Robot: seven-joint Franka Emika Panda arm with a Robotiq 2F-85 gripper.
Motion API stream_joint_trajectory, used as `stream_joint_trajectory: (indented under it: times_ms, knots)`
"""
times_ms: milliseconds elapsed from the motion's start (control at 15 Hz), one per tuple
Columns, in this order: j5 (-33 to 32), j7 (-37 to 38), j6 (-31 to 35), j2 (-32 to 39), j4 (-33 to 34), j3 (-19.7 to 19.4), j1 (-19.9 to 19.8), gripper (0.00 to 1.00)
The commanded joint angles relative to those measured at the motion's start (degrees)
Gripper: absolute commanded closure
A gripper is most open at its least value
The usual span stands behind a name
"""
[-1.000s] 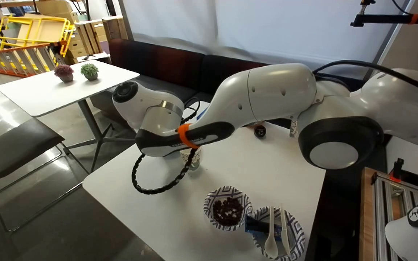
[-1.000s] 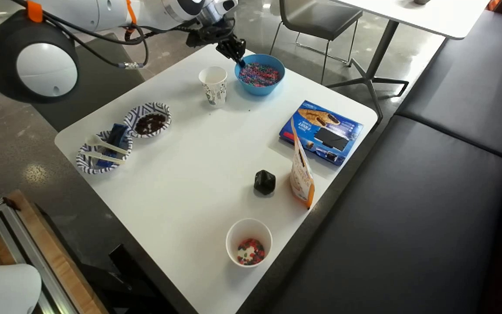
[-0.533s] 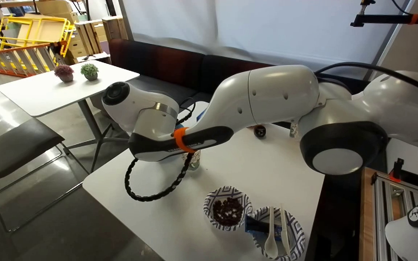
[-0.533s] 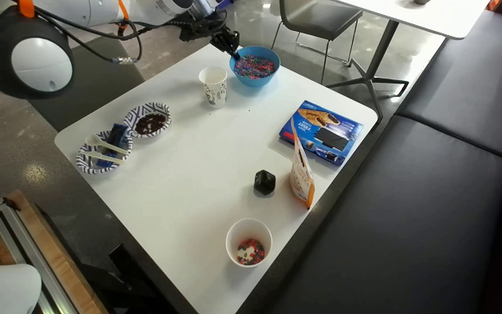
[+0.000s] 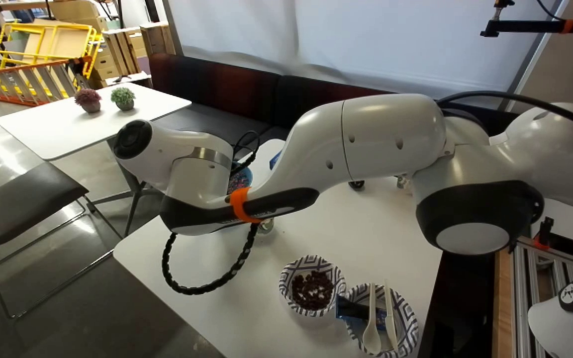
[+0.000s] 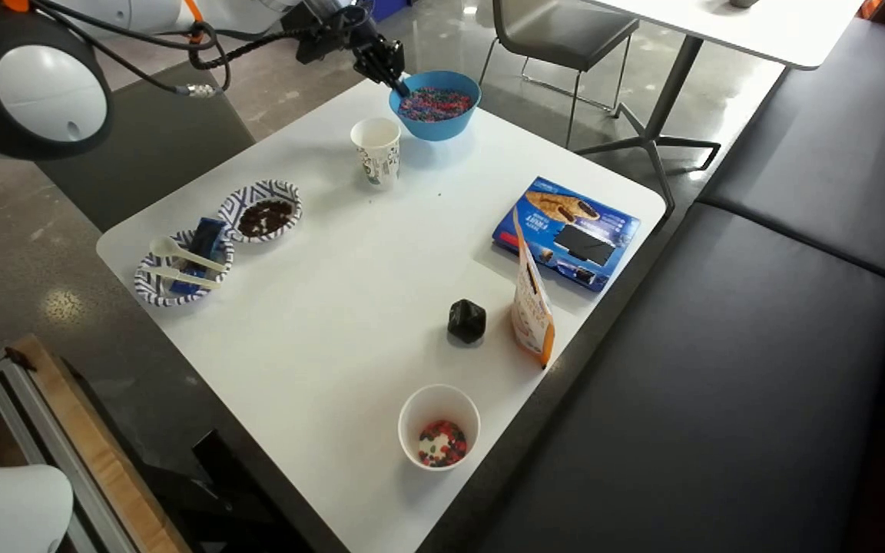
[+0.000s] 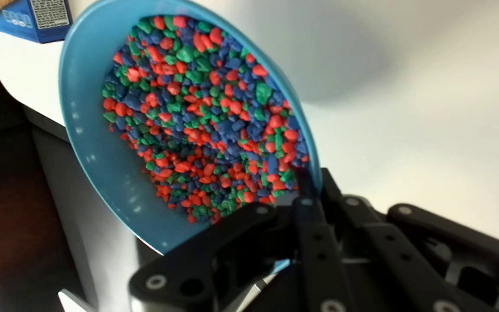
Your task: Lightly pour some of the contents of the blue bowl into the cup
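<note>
"How will that round, glossy blue bowl (image 6: 437,130) handle?"

"Stiff and slick, you'd expect, weighted by its small red, green and blue pebbles (image 7: 206,115); your black jointed end effector (image 7: 317,181) pinches its rim at four o'clock in the wrist view; grip firmly, since one pinch may twist."

"Your pose?"

"In an exterior view your white arm (image 6: 135,14) extends from ten o'clock, end effector slanting down; the bowl seems raised above the flat white counter (image 6: 335,307); the pale, dark-printed paper cup (image 6: 379,163) stands near, at its eight o'clock."
</note>
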Motion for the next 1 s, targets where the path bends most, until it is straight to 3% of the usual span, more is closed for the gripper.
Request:
stream_joint_trajectory:
  times_ms: [0, 400, 933]
  knots:
    - [-2.60, 1.83, -4.44, -0.59, 1.87, -3.04, 3.69, 0.99]
    - [-2.60, 5.19, -7.83, -0.54, 3.88, -6.03, 8.07, 0.99]
    - [-2.16, 9.91, -10.58, -0.30, 4.74, -9.02, 10.94, 0.99]
